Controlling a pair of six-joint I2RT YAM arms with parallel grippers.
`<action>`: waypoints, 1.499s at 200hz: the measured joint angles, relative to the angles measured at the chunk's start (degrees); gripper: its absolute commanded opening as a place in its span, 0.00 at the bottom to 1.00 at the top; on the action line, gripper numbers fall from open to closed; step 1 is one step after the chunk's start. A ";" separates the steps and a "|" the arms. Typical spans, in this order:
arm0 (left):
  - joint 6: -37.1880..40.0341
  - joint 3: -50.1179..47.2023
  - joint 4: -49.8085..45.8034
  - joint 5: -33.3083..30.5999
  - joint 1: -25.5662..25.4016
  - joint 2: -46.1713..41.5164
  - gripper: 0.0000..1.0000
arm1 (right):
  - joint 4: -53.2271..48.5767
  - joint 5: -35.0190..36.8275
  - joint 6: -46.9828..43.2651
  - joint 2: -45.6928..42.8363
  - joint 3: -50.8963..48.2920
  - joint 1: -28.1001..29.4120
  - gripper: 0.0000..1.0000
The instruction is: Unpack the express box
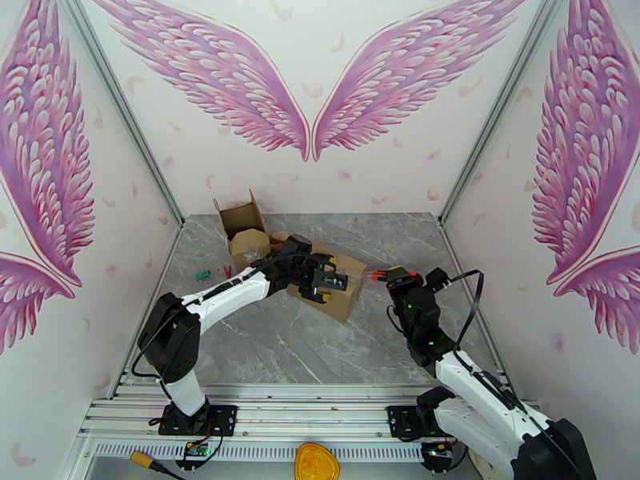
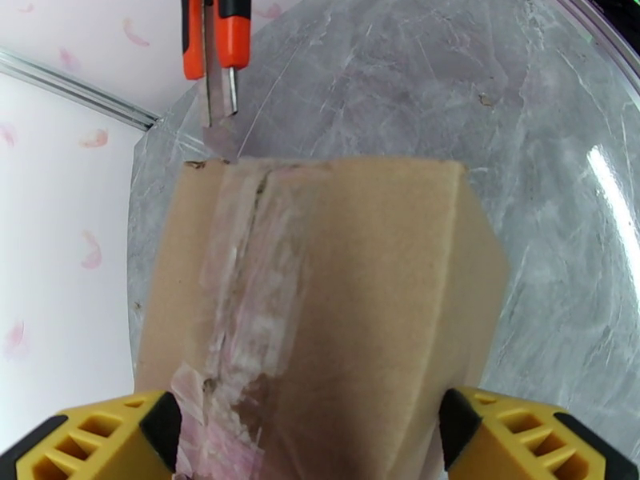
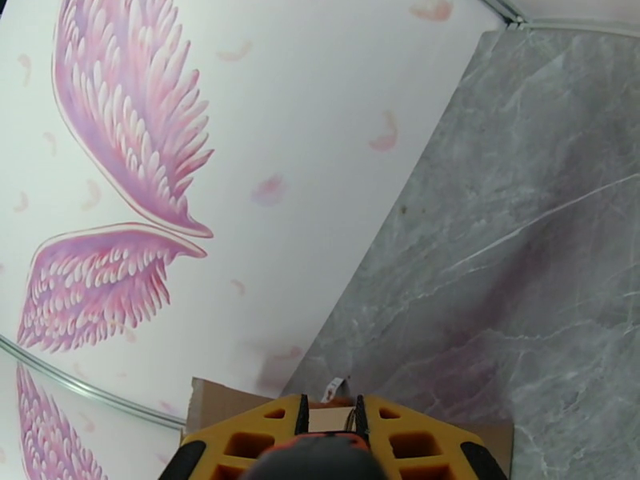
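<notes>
From above you see a grey marbled desk [image 1: 280, 346] closed in by white walls painted with pink wings [image 1: 232, 82]. The express box [image 1: 350, 299] lies near the middle of the desk, turned askew, with your left claw [image 1: 330, 286] over it. An open carton [image 1: 240, 226] stands just behind it at the back left. Your right claw [image 1: 402, 283] is just beside the box's right end, clamped on an orange utility knife [image 1: 390, 274] that points at the box. On your left wrist camera the box runs away from you, with a strip of clear tape [image 2: 248, 266] along its top seam. The yellow fingers [image 2: 104, 438] are spread wide, one at each side of the near end, and you cannot tell whether their pads press on the cardboard. At the far end the knife's blade meets the box's edge right at the taped seam. On your right wrist camera the two yellow fingers are drawn close together around the knife's dark and orange handle. Cardboard shows just beyond their tips, and the desk and the winged wall lie behind.
</notes>
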 measured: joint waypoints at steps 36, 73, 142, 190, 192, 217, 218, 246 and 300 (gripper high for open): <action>0.00 0.00 -0.02 -0.04 -0.02 0.00 0.90 | -0.52 1.38 -0.04 -0.46 -1.18 0.00 0.00; 0.02 0.00 -0.02 -0.24 -0.35 0.02 0.90 | 0.70 2.34 -0.11 -0.46 -2.03 0.00 0.00; 0.02 0.00 -0.02 -0.57 -0.68 0.02 0.90 | 5.20 2.38 -1.01 0.15 -2.25 0.00 0.00; 0.00 0.00 0.00 -1.16 -0.87 0.00 0.90 | 7.10 2.16 -0.96 2.29 -2.25 0.00 0.00; 0.00 0.00 0.00 -1.16 -0.90 0.00 0.90 | 7.15 2.16 -0.96 2.34 -2.25 0.00 0.00; 0.00 0.00 0.00 -1.36 -0.98 0.02 0.90 | 7.89 1.92 -0.94 2.73 -2.25 0.00 0.00; 0.00 0.00 -0.02 -1.36 -0.98 0.02 0.90 | 7.91 1.92 -0.94 2.73 -2.25 0.00 0.00; -0.13 0.00 0.33 -1.36 -1.01 0.15 0.90 | 8.11 1.07 -0.85 2.73 -2.25 0.00 0.00; -1.73 0.00 1.07 -1.53 -1.14 0.96 0.89 | 6.80 0.17 2.14 3.30 -2.21 -0.13 0.00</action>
